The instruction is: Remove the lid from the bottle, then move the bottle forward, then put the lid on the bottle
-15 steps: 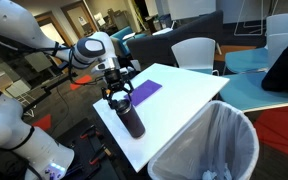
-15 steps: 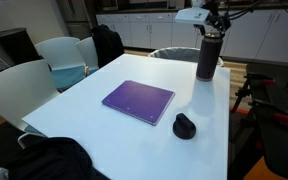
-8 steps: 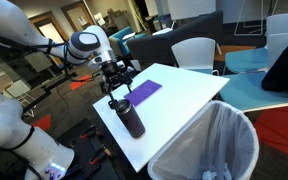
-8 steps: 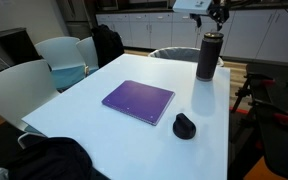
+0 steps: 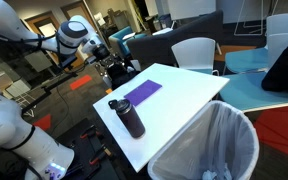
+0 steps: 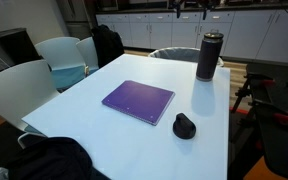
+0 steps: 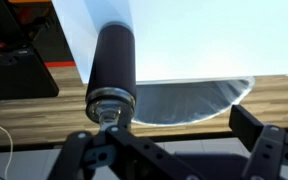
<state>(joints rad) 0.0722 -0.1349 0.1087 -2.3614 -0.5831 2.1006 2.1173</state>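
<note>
The dark bottle (image 5: 131, 117) stands upright near a table corner in both exterior views (image 6: 209, 56). In the wrist view the bottle (image 7: 114, 62) lies ahead of the jaws, and its top shows a bare metallic ring. A small round black lid (image 6: 185, 126) lies on the white table beside the purple sheet (image 6: 139, 100), apart from the bottle. My gripper (image 5: 114, 72) hangs above the table edge, up and away from the bottle. Its fingers are spread wide with nothing between them in the wrist view (image 7: 174, 138). It is mostly out of frame in the exterior view that shows the lid.
A bin with a clear bag (image 5: 216, 140) stands against the table by the bottle and also shows in the wrist view (image 7: 189, 100). Chairs (image 6: 59, 55) surround the white table (image 6: 104, 125). A dark bag (image 6: 44, 160) sits at the near edge.
My gripper was at the bottle's top a second ago. It has risen and moved away. The bottle and the lid have not moved.
</note>
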